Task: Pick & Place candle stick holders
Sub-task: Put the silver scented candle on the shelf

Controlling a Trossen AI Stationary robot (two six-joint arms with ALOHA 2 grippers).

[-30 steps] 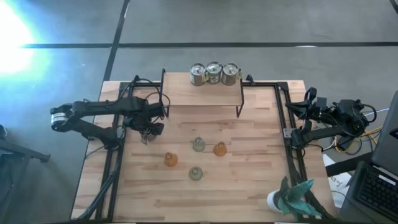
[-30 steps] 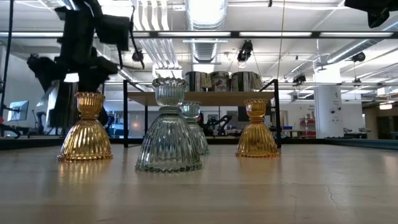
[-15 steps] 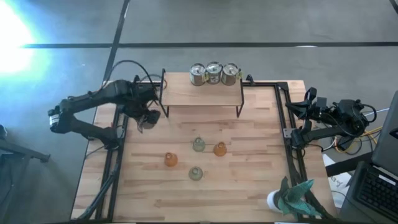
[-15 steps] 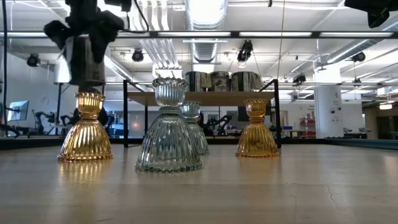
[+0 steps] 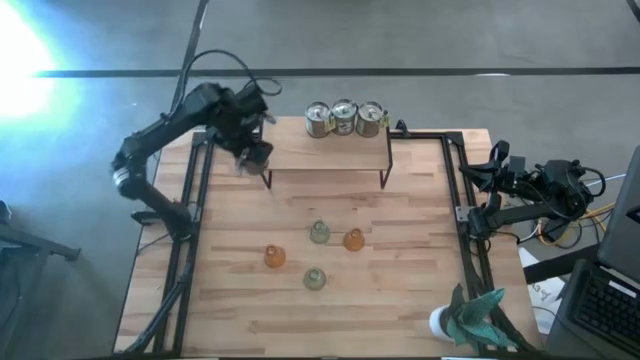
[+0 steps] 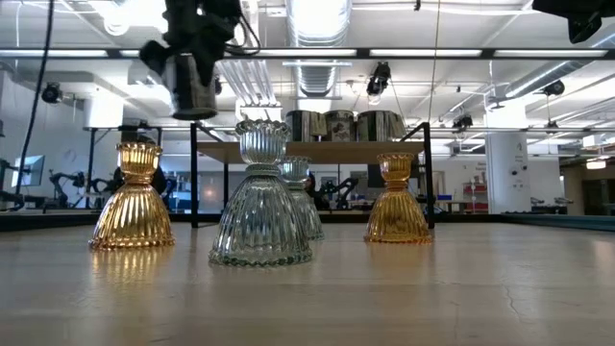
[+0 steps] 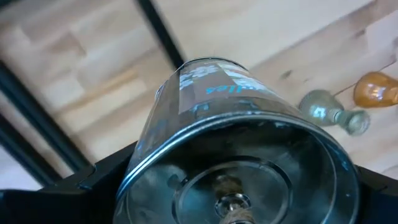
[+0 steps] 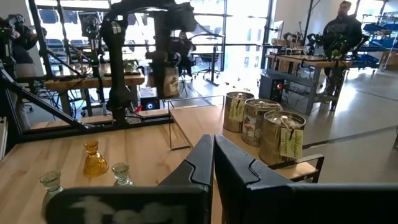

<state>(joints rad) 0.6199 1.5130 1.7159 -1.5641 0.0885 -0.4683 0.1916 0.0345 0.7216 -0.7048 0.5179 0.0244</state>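
My left gripper is spread wide around a squat silvery candle stick holder, held in the air by the left end of the raised wooden shelf; the low view shows this holder high up. Three more silvery holders stand on their bases in a row on the shelf. Two amber glass holders and two pale green ones stand upright mid-table. My right gripper is shut on nothing and waits at the table's right edge. My left gripper pinches the silvery holder's round wall between its two fingers, on opposite sides near the open top rim. The fingers come from above, pointing steeply down. The holder hangs below them, close to upright and clear of the table and the shelf.
The shelf stands on thin black legs at the table's far middle. A white pot with teal leaves sits at the near right corner. Black frame rails run along both sides. Bare wood lies on the near part of the table.
My left gripper has risen and swung toward the table's far edge, from the left side of the table up to the shelf's left end, rolling as it went. The silvery holder has gone with it and stays lifted clear.
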